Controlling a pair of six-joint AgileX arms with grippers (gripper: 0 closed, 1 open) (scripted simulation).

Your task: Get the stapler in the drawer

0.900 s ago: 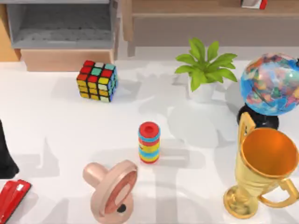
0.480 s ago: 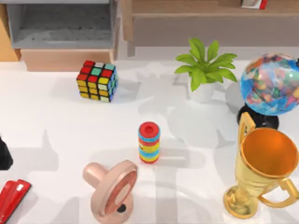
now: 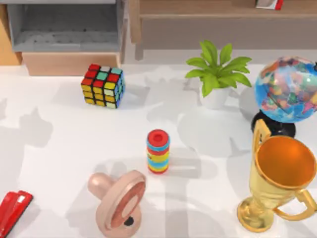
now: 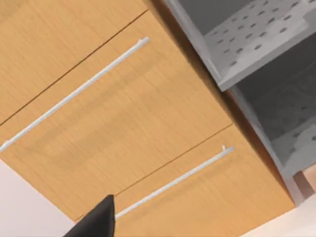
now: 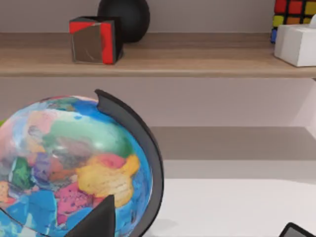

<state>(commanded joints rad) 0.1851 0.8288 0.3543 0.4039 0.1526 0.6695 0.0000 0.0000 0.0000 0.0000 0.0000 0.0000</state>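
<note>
The red stapler (image 3: 12,212) lies flat at the table's front left corner, partly cut off by the picture's edge. Far behind it, at the back left, a grey shelf unit stands open on a tan base, its grey floor bare. In the left wrist view, a dark part of my left gripper (image 4: 96,222) hangs close in front of a wooden cabinet face (image 4: 123,123) with two thin silver handles. The right wrist view has my right gripper (image 5: 98,219) just beside the globe (image 5: 74,163), facing the back shelf.
A Rubik's cube (image 3: 103,85) sits just in front of the grey shelf unit. A striped ring stack (image 3: 158,151) and a pink desk fan occupy the middle front. A potted plant (image 3: 217,74), the globe (image 3: 286,91) and a gold trophy (image 3: 280,178) crowd the right side.
The dark left arm at the top view's left edge has drawn back out of the picture, and its shadow has shifted. The stapler has stayed where it was.
</note>
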